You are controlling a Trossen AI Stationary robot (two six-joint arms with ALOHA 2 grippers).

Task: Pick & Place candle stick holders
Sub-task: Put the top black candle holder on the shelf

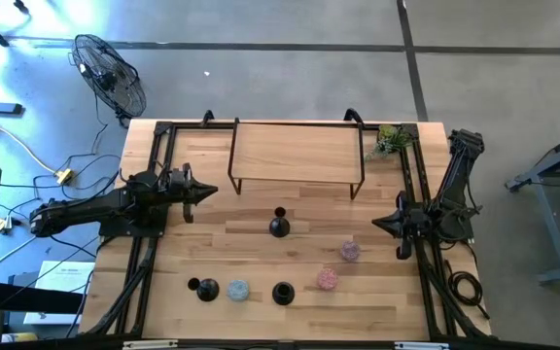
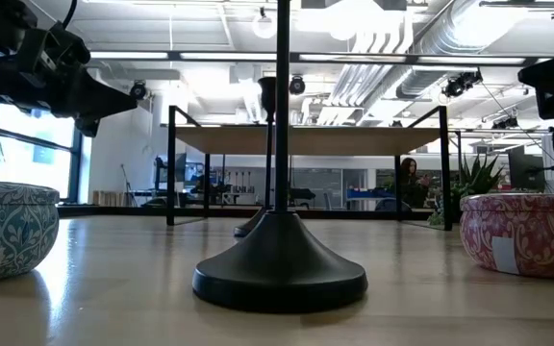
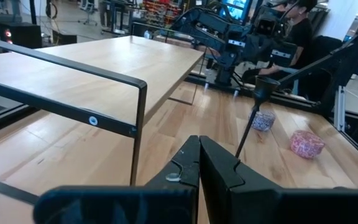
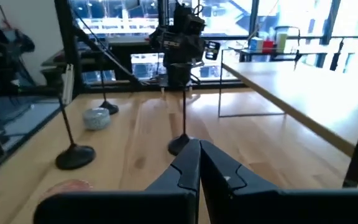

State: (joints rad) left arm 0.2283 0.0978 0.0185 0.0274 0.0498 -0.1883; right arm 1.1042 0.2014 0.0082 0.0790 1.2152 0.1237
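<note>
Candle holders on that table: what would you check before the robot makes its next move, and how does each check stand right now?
1. Three holders upright on the table: middle holder, front-left holder, front holder: ok.
2. Holders apart from the tins, such as the blue tin: ok.
3. Left gripper empty, shut: ok.
4. Right gripper empty, shut: ok.
5. Shelf top bare: ok.
6. Where the holders should go: cannot tell.

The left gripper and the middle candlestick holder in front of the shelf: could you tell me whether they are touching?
Apart. The high view shows bare table between the left gripper, its fingers shut, and the middle candlestick holder.
</note>
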